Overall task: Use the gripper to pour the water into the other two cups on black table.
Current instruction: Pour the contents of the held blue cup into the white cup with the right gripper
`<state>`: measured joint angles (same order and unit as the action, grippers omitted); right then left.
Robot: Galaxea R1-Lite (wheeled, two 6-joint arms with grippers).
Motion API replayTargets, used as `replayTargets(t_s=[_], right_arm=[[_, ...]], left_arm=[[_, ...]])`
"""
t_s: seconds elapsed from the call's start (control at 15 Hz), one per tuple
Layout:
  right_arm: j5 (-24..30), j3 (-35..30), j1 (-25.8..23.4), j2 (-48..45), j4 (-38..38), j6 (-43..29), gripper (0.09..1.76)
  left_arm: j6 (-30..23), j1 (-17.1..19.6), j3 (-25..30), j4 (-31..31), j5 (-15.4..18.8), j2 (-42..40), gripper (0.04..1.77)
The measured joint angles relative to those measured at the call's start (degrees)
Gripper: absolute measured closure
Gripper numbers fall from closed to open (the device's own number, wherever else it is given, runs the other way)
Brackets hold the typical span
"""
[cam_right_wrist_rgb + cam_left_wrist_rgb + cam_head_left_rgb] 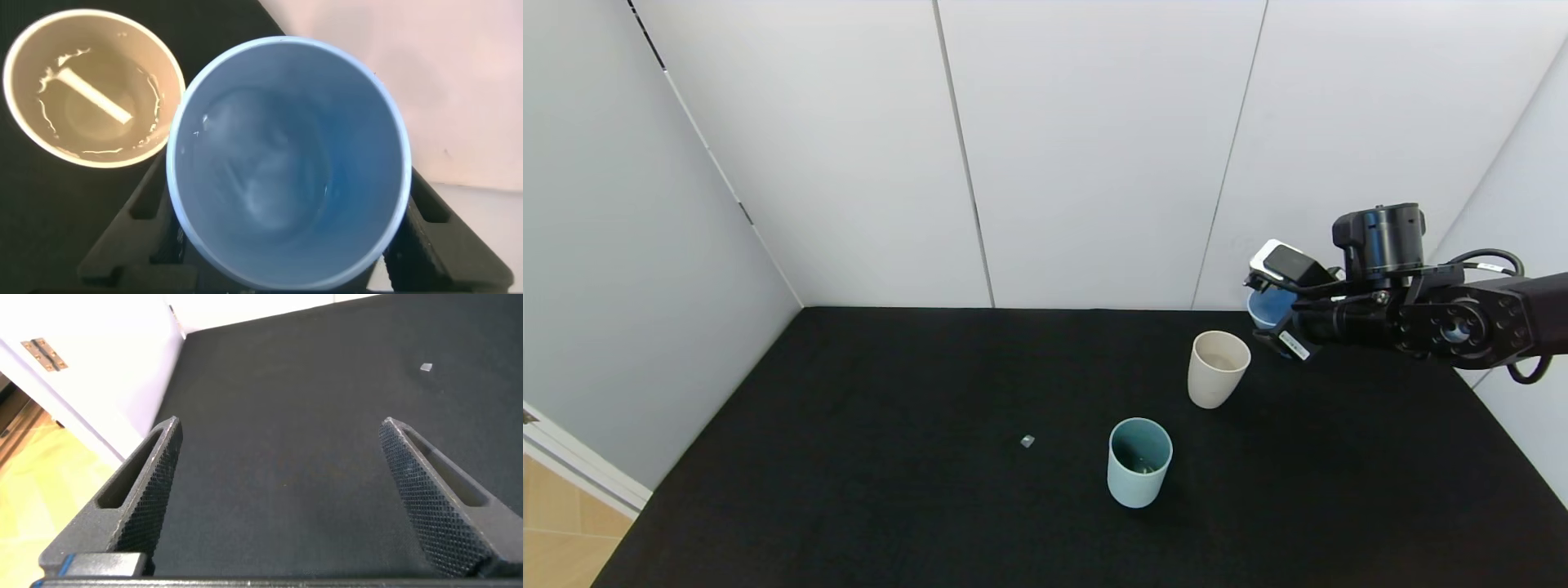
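Head view: the right tool [1278, 322] is clamped on the light blue cup [1267, 306], raised beside the cream cup [1218, 368], with the teal cup [1139, 461] nearer on the counter [890, 457]. A fast tilt could spill water past a rim.

Left wrist view: the left tool [282, 490] is parked, its fingers apart.

Right wrist view: water [261, 184] is a faint sheen; the cream cup already holds some.

Black right pincer [1278, 322], white label, looped cables, seemingly white-topped module.
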<state>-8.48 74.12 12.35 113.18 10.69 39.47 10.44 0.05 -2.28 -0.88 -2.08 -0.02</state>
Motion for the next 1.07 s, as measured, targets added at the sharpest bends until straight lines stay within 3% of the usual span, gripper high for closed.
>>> replayTargets(t_s=[1.07], right_arm=[[-10.9, 4.6, 3.2, 4.4, 0.1, 16.4, 0.54]], left_arm=[[0.0, 0.0, 0.0, 0.0, 0.0, 0.0, 0.09]])
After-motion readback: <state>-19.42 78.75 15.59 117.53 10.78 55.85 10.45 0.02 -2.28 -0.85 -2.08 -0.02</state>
